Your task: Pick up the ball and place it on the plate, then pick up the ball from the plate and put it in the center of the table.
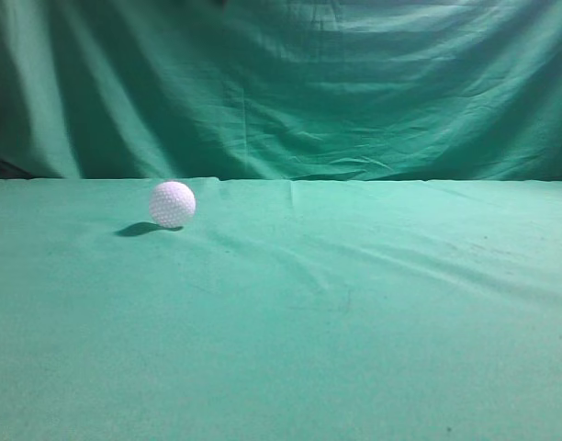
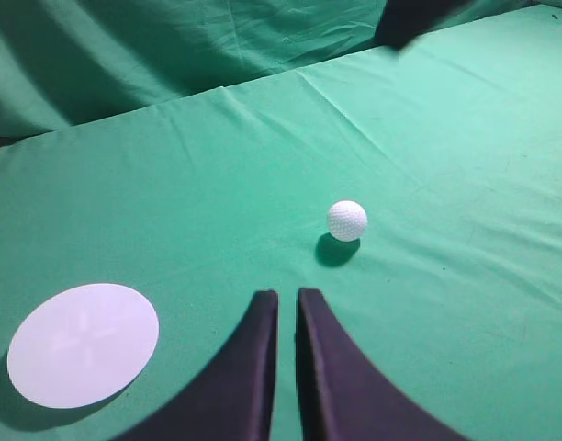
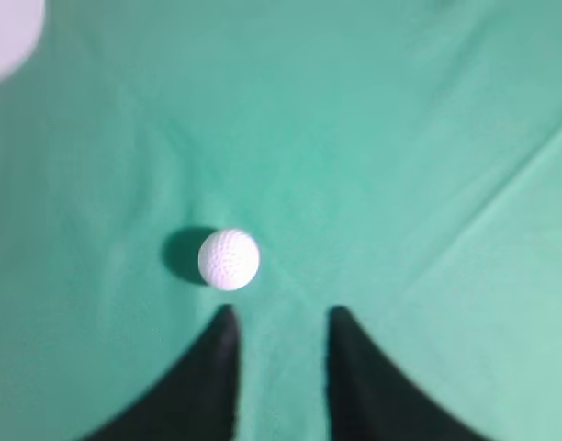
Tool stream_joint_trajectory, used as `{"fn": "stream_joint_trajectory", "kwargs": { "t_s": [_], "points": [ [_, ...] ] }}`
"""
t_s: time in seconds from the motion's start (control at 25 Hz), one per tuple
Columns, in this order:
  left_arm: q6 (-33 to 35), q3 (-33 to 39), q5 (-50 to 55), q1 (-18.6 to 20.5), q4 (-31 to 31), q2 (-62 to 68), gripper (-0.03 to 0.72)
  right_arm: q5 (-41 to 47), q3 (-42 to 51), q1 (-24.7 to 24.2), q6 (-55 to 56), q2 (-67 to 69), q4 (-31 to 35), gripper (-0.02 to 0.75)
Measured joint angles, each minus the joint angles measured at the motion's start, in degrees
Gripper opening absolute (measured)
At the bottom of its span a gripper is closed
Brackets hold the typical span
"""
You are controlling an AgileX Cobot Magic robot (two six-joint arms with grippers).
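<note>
Just beyond the parted right pincer [image 3: 279,317], the ball [image 3: 229,259] rests free.

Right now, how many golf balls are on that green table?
1. The golf ball sits alone on the green cloth table, left of the middle in the exterior view, clear of the white plate. Neither gripper touches it. No others show.

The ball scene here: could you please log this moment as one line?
ball: on table, free | plate: empty | left fingers: nearly shut | right fingers: open, empty
</note>
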Motion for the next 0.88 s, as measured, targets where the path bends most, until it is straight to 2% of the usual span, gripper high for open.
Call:
{"fn": "stream_joint_trajectory", "kwargs": {
  "t_s": [0.08, 0.2, 0.52, 0.88],
  "points": [
    [0.00, 0.00, 0.00, 0.00, 0.00, 0.00, 0.046, 1.20, -0.89, 0.00, 1.58, -4.45, -0.68, 0.114],
    [0.00, 0.00, 0.00, 0.00, 0.00, 0.00, 0.046, 2.16, -1.00, 0.00, 2.28, -9.59, -0.80, 0.000],
    [0.00, 0.00, 0.00, 0.00, -0.22, 0.00, 0.046, 2.88, 2.20, 0.00, 4.18, -19.52, 2.03, 0.000],
    [0.00, 0.00, 0.00, 0.00, -0.22, 0.00, 0.046, 3.02, 14.31, 0.00, 4.40, -33.78, 2.69, 0.000]
  ]
}}
